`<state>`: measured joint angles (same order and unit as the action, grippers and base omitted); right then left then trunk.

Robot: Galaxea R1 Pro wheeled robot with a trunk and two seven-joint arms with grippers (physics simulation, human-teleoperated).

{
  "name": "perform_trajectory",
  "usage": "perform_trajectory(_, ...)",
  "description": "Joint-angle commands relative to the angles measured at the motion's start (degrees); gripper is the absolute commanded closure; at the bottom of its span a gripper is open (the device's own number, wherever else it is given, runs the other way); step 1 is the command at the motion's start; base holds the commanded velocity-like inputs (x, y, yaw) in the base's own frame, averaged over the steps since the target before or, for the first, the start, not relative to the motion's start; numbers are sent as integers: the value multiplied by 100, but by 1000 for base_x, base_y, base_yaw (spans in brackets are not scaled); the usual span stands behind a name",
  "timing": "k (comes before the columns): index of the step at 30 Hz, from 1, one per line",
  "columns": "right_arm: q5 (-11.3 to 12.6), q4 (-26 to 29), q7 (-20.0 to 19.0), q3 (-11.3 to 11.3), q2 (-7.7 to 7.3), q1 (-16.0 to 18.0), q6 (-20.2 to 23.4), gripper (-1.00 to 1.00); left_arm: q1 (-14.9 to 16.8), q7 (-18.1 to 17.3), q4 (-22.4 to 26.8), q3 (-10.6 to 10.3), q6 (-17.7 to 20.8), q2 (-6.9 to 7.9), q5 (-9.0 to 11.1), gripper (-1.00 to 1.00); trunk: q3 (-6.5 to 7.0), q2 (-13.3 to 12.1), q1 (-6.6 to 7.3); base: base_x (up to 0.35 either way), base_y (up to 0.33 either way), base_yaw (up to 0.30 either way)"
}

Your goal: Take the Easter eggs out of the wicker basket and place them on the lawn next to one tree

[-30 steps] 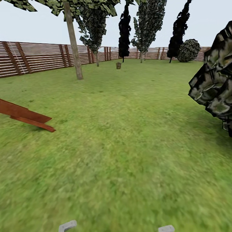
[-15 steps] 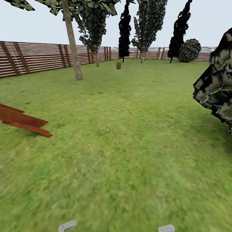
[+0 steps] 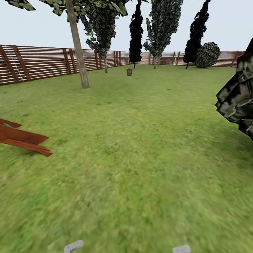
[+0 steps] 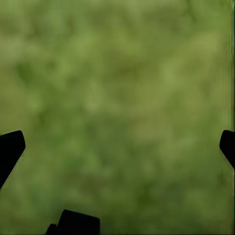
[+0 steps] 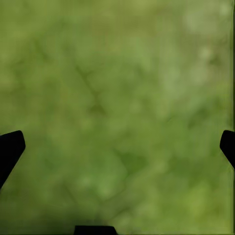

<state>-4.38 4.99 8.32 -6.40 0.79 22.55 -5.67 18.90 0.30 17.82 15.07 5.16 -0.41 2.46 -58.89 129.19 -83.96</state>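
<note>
Left to right: the pale-trunked tree (image 3: 78,45) is rising at left, the wicker basket (image 3: 129,71) is standing upright far ahead across the lawn (image 3: 140,147), dead centre, equally far from both arms. Both grippers' fingers (image 4: 11,149) (image 5: 11,147) are hanging spread wide, empty, over grass. The eggs are too distant to tell.

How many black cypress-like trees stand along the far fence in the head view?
2: one black tree near the middle, just behind the basket; another further right, beside a round bush. Others may be hidden.
</note>
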Motion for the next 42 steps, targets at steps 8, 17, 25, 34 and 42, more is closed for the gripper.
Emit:
perform_trajectory(8,-45,-7,38,-30,3,0,-4,-100,-1,5,13,14,38,-3,26,-100,-5,2,-2,328,0,0)
perform_trajectory(17,-45,-7,38,-36,9,-4,-4,-100,-1,4,15,9,38,-3,26,-100,-5,2,-2,328,0,0)
perform_trajectory(25,-47,-7,38,-37,9,0,-4,-100,-1,-22,38,6,33,30,26,-100,-5,2,-2,221,0,0)
perform_trajectory(34,-48,-7,38,-37,18,-3,-4,-100,-1,-42,37,3,45,56,0,-100,121,-279,151,10,0,0)
perform_trajectory(42,-49,-7,38,-37,18,0,-4,-100,-1,-40,30,13,46,58,3,-100,265,-600,327,0,0,0)
